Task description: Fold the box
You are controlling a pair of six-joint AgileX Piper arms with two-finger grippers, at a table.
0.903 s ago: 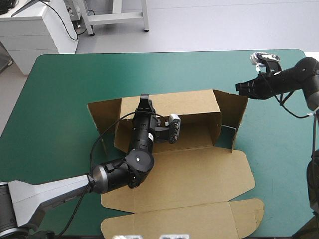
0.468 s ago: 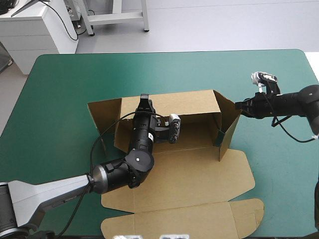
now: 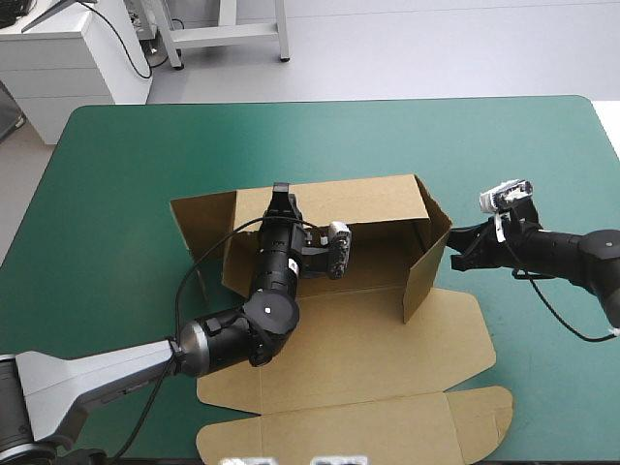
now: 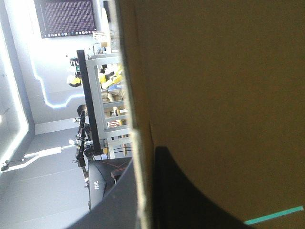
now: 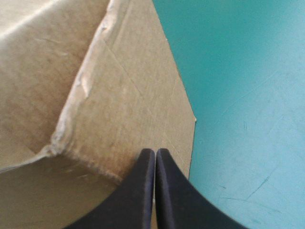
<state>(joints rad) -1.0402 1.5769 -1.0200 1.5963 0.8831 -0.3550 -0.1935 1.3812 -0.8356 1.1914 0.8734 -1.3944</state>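
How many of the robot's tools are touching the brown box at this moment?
2. The left tool grips the top edge of the far wall of the box. The right tool, shut, presses its tip against the side flap at the right end.

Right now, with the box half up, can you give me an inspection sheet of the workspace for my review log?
Surface: teal-green table, cover lying flat.
Job's things: brown box; its back wall is raised, the right side flap stands upright and angled inward, and the front panels lie flat on the table.
Clutter: nothing seen.
Grippers: left gripper shut on the box at the back wall's top edge; right gripper shut, tips against the right side flap's outer face.
Cables: besides the robot's own, a black one hangs by the white cabinet at the back left.
Surroundings: white cabinet and metal stand beyond the table at the back left; shelving and a monitor elsewhere in the room.
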